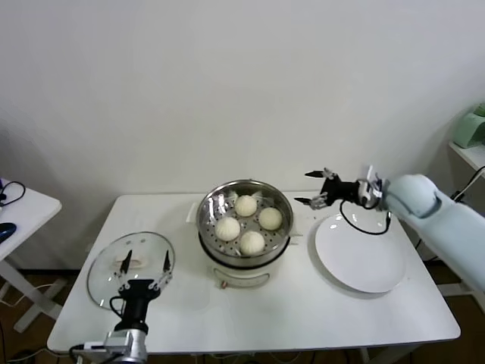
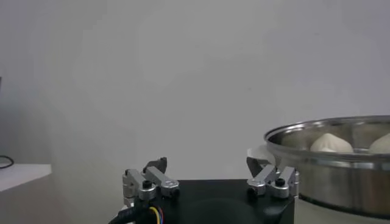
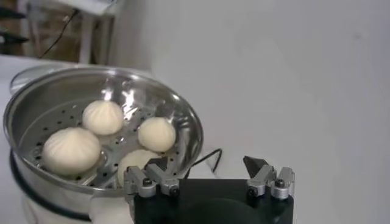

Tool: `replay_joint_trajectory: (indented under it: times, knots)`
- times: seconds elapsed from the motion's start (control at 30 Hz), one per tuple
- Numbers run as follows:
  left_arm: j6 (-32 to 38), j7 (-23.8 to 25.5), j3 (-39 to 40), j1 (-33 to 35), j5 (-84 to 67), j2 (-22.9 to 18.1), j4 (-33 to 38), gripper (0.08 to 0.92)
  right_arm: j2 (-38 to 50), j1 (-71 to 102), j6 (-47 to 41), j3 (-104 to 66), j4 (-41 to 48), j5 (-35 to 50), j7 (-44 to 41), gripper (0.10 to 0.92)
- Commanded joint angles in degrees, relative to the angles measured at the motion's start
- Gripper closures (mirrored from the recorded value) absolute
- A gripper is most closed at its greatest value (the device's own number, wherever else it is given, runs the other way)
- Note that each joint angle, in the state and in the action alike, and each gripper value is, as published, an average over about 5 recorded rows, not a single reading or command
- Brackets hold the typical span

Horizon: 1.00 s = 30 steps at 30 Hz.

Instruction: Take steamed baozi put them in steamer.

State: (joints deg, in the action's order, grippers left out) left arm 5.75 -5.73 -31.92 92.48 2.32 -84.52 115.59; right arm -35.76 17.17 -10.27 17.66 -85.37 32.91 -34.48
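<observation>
All four baozi [image 1: 249,222] lie on the perforated floor of the steamer [image 1: 207,208], which stands mid-bench [image 1: 189,318]. The plate [image 1: 364,265] to its right holds nothing, so the loading looks finished. What seems left is a clean retreat. To do that well, the right claw [image 1: 320,189] should draw back toward the robot's right, staying above the steamer rim and the plate edge, without dipping or swinging across the buns.

The right claw hangs in the air between the steamer and the plate's far edge. Its fingers are spread wide, holding and touching nothing. The left claw [image 1: 146,266] is held well above the bench's near left, pointing up in front of the glass lid [image 1: 106,265]. It is also spread wide and empty.
</observation>
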Motion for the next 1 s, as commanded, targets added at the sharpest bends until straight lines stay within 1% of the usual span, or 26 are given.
replay_joint_trajectory:
  times: [0.03, 0.4, 0.5, 0.73, 1.0]
  knots:
    - [0.23, 2.19, -0.33, -0.09, 1.03, 0.02, 0.05, 0.177, -13.11, 48.1, 8.15, -55.52, -8.71, -8.4, 9.21, 0.203]
    - [-0.97, 4.64, -1.27, -0.12, 1.97, 0.16, 0.24, 0.177, -33.92, 59.87, 15.81, -63.13, -14.16, -12.4, 13.72, 0.203]
    - [-1.36, 5.44, -1.82, -0.2, 0.91, 0.28, 0.17, 0.177, -37.72, 62.39, 17.46, -63.15, -15.63, -13.56, 14.86, 0.203]
    - [-2.31, 6.63, -2.86, -0.3, -0.97, 0.52, 0.28, 0.177, -42.54, 68.8, 19.19, -62.38, -19.04, -14.3, 15.37, 0.203]
    - [-2.34, 7.82, -3.25, -0.43, -1.85, 0.22, 0.28, 0.177, -43.21, 70.53, 19.76, -62.53, -19.37, -12.77, 15.59, 0.203]
